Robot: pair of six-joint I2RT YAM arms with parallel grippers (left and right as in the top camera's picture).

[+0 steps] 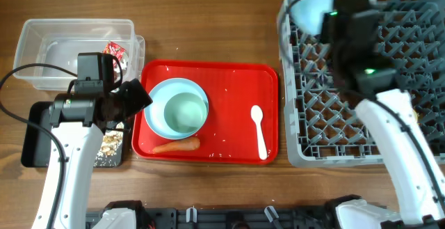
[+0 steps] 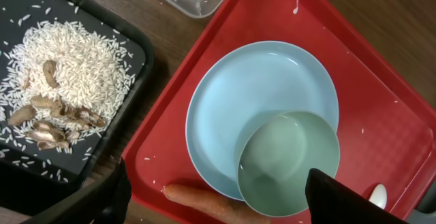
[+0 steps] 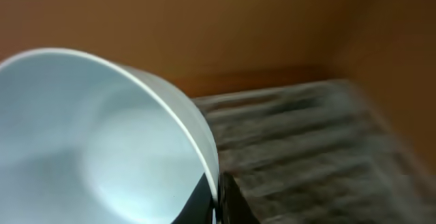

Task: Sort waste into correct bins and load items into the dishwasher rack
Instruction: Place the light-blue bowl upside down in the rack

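Right pincer (image 3: pixel 216 202) clenched on a bowl (image 3: pixel 88 149) by its rim, over the rack's (image 1: pixel 389 83) far-left corner. Left pincer (image 2: pixel 218 200) spread wide and empty above the red tray (image 1: pixel 236 76). That tray holds the plate (image 2: pixel 252 88), a second bowl (image 2: pixel 289 163) on the plate, the carrot (image 1: pixel 176 145) and the spoon (image 1: pixel 259 128). Scraps (image 2: pixel 54 108) lie in the black tray (image 2: pixel 116 26).

Overhead: looking straight down at the whole table (image 1: pixel 208 20), from clear tub (image 1: pixel 42 76) to dishwasher rack (image 1: pixel 327 117). Left wrist: near, tilted down over black tray (image 2: pixel 109 9) and light blue plate (image 2: pixel 231 101), both shared with overhead. Right wrist: very close, blurred, against pale blue bowl (image 3: pixel 102 149) over the rack.
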